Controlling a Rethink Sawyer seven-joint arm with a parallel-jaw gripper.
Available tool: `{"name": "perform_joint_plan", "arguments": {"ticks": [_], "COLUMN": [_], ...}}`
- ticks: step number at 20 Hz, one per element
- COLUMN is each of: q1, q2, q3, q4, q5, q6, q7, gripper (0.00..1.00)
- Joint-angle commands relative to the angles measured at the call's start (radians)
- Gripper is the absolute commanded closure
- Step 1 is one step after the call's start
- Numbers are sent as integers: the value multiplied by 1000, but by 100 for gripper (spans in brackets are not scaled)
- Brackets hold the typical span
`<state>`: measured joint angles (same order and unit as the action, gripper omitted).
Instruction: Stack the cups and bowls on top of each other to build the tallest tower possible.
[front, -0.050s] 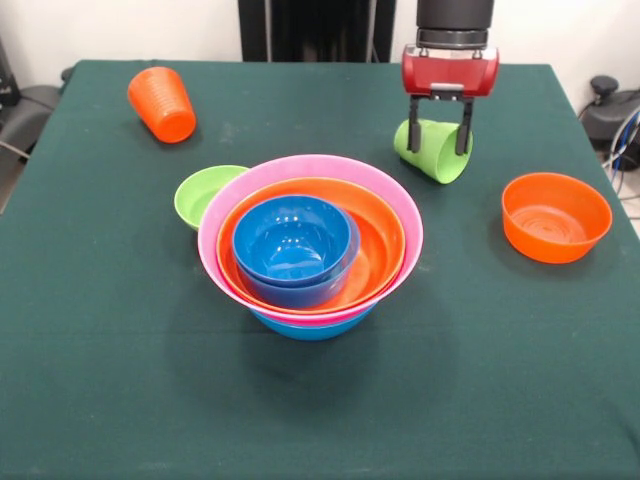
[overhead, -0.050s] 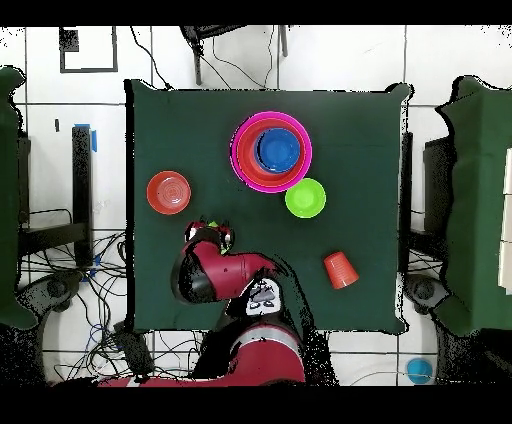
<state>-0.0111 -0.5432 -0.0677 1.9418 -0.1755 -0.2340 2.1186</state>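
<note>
The tower (front, -0.050s: 312, 250) stands mid-table: a wide blue bowl at the base, then a pink bowl, an orange bowl and smaller blue bowls nested inside; from above the tower (overhead, -0.050s: 271, 151) shows pink, orange and blue rings. A lime green cup (front, -0.050s: 436, 152) lies on its side right of centre, toward the back. My gripper (front, -0.050s: 437, 140) is down over it, open, with one finger in front of each end of the cup. In the overhead view the arm hides most of the gripper (overhead, -0.050s: 208, 232). An orange ribbed cup (front, -0.050s: 162, 103) lies on its side at the far left.
A small lime-green bowl (front, -0.050s: 205, 195) sits against the tower's left side. A small orange bowl (front, -0.050s: 555, 216) stands alone at the right. The dark green cloth (front, -0.050s: 120, 380) covers the table. Cables and chairs surround the table (overhead, -0.050s: 150, 290).
</note>
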Motion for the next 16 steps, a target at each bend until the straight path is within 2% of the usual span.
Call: {"name": "perform_joint_plan", "arguments": {"ticks": [1, 9, 16], "q1": [125, 195, 193], "q2": [75, 83, 76], "q3": [-105, -202, -197], "q4": [-105, -130, -125], "q5": [105, 145, 135], "q6": [121, 193, 195], "q7": [84, 73, 87], "gripper": [0, 0, 0]}}
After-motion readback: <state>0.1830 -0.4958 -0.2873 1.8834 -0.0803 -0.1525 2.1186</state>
